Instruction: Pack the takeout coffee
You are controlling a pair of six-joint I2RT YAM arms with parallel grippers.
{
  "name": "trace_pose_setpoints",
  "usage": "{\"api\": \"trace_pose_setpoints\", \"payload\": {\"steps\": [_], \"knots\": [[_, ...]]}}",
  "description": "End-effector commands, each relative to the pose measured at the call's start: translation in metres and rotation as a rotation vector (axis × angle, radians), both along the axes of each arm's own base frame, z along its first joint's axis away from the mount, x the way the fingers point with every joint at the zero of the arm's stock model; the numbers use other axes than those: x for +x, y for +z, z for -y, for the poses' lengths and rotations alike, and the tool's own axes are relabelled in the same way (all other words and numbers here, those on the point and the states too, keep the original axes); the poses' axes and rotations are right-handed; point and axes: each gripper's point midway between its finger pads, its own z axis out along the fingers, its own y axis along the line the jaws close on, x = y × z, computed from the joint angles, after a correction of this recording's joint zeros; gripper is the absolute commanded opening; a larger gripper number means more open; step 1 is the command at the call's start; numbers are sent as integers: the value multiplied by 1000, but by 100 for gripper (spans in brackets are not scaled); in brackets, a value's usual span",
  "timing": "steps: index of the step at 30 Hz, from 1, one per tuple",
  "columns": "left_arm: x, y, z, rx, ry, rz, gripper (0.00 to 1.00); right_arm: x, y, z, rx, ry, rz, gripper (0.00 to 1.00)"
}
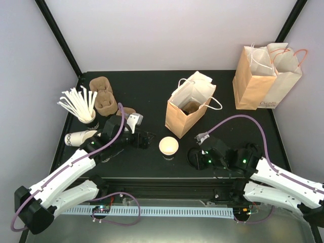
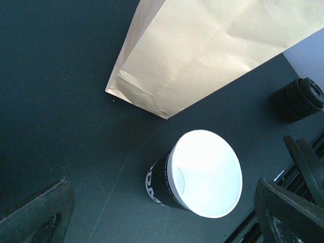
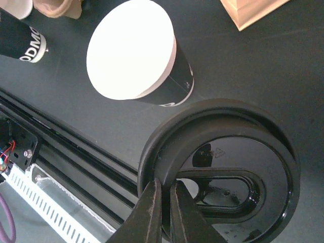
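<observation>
No lidded cup shows in any view. A lidless white paper cup with a black printed band (image 1: 168,146) stands upright in front of the open brown bag (image 1: 188,112). It also shows in the left wrist view (image 2: 202,174) and the right wrist view (image 3: 136,50). My right gripper (image 1: 198,158) is shut on the rim of a glossy black plastic lid (image 3: 223,172), just right of the cup; its fingertips (image 3: 152,202) pinch the lid's near edge. My left gripper (image 1: 143,140) is open and empty just left of the cup, its fingers (image 2: 35,212) wide apart.
A second banded cup (image 1: 78,137) lies on its side at the left. Behind it stand a cup of white stirrers (image 1: 81,106) and brown pulp carriers (image 1: 104,96). Two more paper bags (image 1: 266,76) stand at the back right. A dark stack of lids (image 2: 298,98) sits right of the cup.
</observation>
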Motion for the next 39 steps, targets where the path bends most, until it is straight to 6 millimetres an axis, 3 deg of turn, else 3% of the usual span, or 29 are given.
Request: {"api": "trace_pose_setpoints", "payload": {"steps": [1,9,14,20,26,33,39], "knots": [[8,16,2,-37,14,49,99,7,8,-13,70,50,109,1],[9,14,5,-36,3,48,99,2,13,-6,65,151,212,1],[10,12,8,-36,-6,31,99,-2,12,-20,45,216,210,1],[10,4,9,-24,0,-11,99,-6,34,-47,32,328,291,1],[8,-10,1,-11,47,-76,99,3,29,-71,-53,384,298,1],[4,-17,-13,-48,99,-100,99,14,30,-78,-107,377,331,1],[0,-17,-11,-105,71,-80,96,18,25,-92,-132,413,336,1]]}}
